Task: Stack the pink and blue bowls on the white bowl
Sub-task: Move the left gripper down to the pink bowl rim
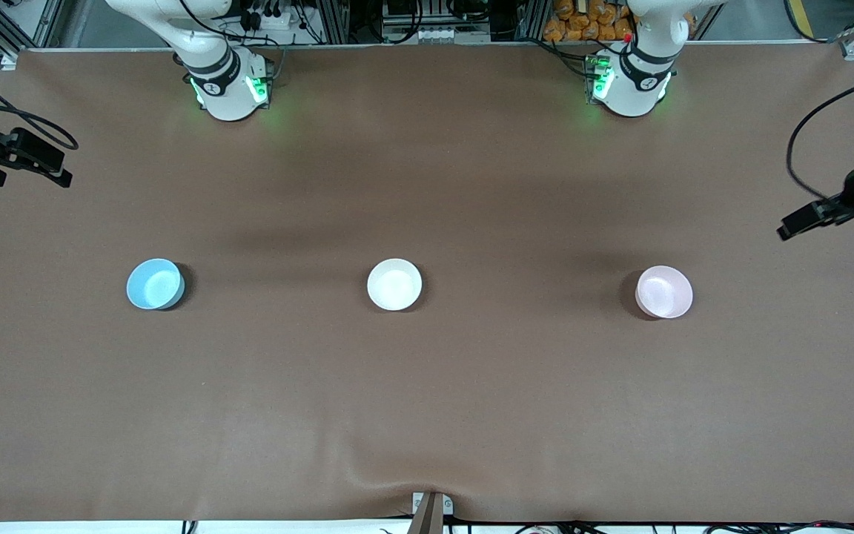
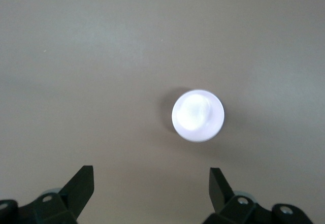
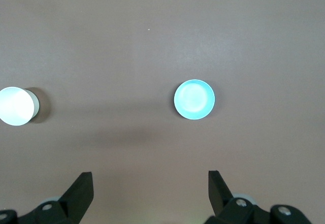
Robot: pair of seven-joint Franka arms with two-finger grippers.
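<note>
Three equal bowls stand upright in a row across the middle of the table. The white bowl is in the centre. The blue bowl is toward the right arm's end, the pink bowl toward the left arm's end. My left gripper hangs high at the left arm's end of the table, open and empty; its wrist view shows the pink bowl, washed out pale. My right gripper hangs high at the right arm's end, open and empty; its wrist view shows the blue bowl and the white bowl.
The brown table cover has a small ridge at its edge nearest the front camera. The two arm bases stand along the edge farthest from that camera. Cables and a rack lie past that edge.
</note>
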